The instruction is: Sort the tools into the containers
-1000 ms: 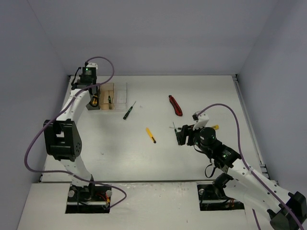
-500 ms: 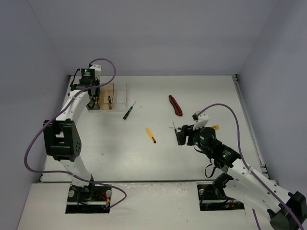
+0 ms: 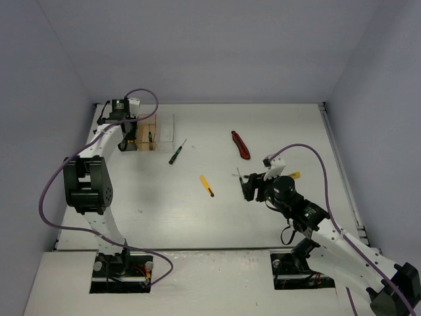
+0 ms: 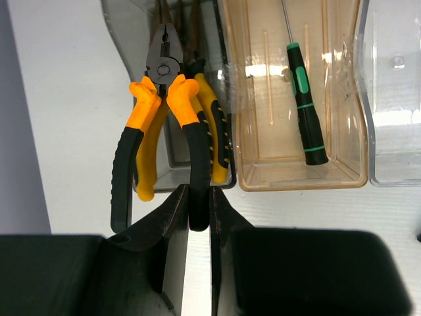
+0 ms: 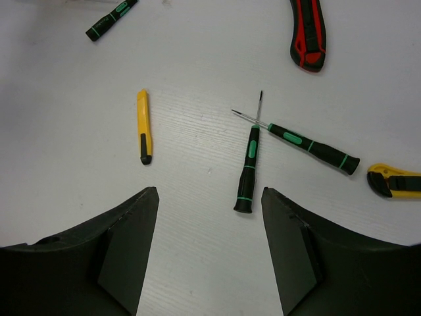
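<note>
My left gripper (image 4: 198, 210) is shut on one black-tipped handle of orange-handled pliers (image 4: 163, 62), held over the smoky grey bin (image 4: 172, 176), where a yellow-handled pair (image 4: 214, 125) lies. The amber bin (image 4: 263, 164) holds a black-and-green screwdriver (image 4: 304, 112); the clear bin (image 4: 395, 151) stands to its right. My right gripper (image 5: 209, 250) is open and empty above the table, just short of two crossed screwdrivers (image 5: 248, 164). A yellow utility knife (image 5: 143, 125) lies to their left and a red-handled tool (image 5: 308, 33) beyond.
Another screwdriver (image 3: 175, 153) lies right of the bins. A second yellow knife (image 5: 395, 182) lies at the right. The bins sit in the table's back left corner by the wall (image 3: 66, 99). The left arm (image 3: 85, 184) arches along the left side.
The left arm has shifted slightly over the bins, still holding the pliers. The right arm has not moved.
</note>
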Controlling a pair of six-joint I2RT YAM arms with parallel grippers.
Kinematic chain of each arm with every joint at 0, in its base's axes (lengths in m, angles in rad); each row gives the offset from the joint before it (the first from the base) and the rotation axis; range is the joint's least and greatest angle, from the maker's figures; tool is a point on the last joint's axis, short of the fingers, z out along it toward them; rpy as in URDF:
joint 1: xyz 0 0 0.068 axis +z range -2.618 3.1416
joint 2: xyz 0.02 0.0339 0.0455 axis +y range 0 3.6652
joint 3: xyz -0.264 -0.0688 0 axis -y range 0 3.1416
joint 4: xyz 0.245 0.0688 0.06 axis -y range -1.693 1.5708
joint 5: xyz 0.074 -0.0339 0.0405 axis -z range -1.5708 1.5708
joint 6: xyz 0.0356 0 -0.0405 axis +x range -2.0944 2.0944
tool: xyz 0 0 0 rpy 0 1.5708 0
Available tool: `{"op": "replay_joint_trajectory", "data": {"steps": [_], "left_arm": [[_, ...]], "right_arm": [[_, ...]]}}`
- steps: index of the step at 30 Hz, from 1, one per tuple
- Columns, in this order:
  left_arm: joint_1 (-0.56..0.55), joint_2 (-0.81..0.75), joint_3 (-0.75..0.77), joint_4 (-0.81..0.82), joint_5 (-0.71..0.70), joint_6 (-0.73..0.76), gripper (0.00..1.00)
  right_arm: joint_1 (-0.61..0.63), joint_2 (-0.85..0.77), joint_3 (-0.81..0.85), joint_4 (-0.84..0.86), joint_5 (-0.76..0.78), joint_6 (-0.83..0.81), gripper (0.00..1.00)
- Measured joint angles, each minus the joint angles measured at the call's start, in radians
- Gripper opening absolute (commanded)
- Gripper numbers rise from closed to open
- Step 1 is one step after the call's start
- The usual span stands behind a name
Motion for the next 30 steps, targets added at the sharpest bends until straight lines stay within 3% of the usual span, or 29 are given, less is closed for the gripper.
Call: {"op": "replay_joint_trajectory", "data": {"steps": [6, 15, 19, 30], "left_arm": [[0.0, 0.016, 0.0, -0.016, 0.007, 0.014, 0.02], [0.044, 0.023, 0.0, -0.011, 0.001, 0.022, 0.38], [0.062, 0.025, 0.0, -0.004, 0.001, 0.028, 0.46], [0.062, -0.037, -0.001, 0.004, 0.05, -0.007, 0.53]], "right_arm": [[0.0, 0.0, -0.005, 0.001, -0.006, 0.005, 0.62], [0.0, -0.003, -0.013, 0.007, -0.008, 0.013, 0.62], [0.0, -0.002, -0.013, 0.008, -0.009, 0.013, 0.62], [0.0, -0.003, -0.013, 0.008, -0.018, 0.014, 0.62]]}}
